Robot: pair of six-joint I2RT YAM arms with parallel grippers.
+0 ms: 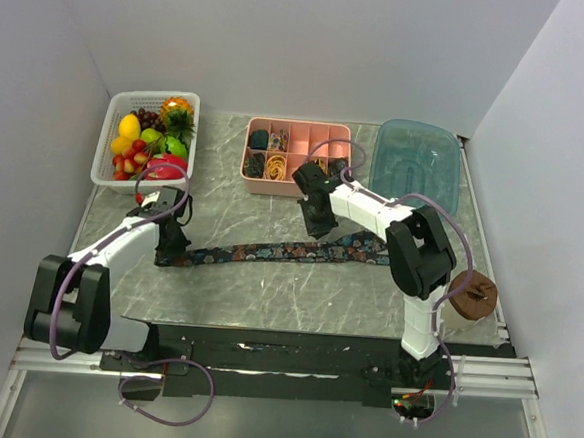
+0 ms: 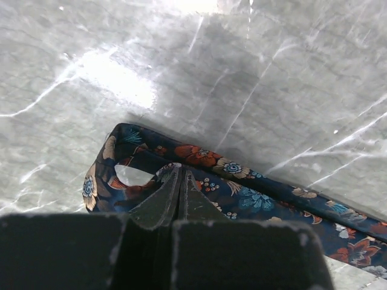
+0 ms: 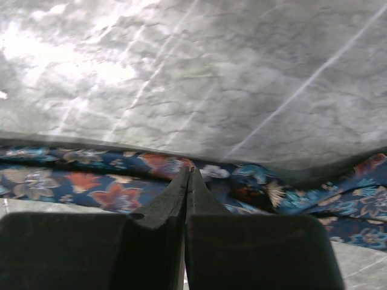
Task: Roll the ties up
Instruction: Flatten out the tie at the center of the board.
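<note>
Top external: dark floral-patterned tie (image 1: 270,250) lies stretched lengthwise

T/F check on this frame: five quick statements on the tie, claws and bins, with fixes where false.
1. One tie lies stretched across the table. True.
2. The left claw is open, clear of the tie. False: it is shut, pinching the tie's folded left end.
3. A fruit basket stands at the far left. True.
4. The tie is fully rolled. False: only its left end is folded over; the rest lies long.
5. The pink tray sits right of the blue tub. False: it sits left of it.
</note>
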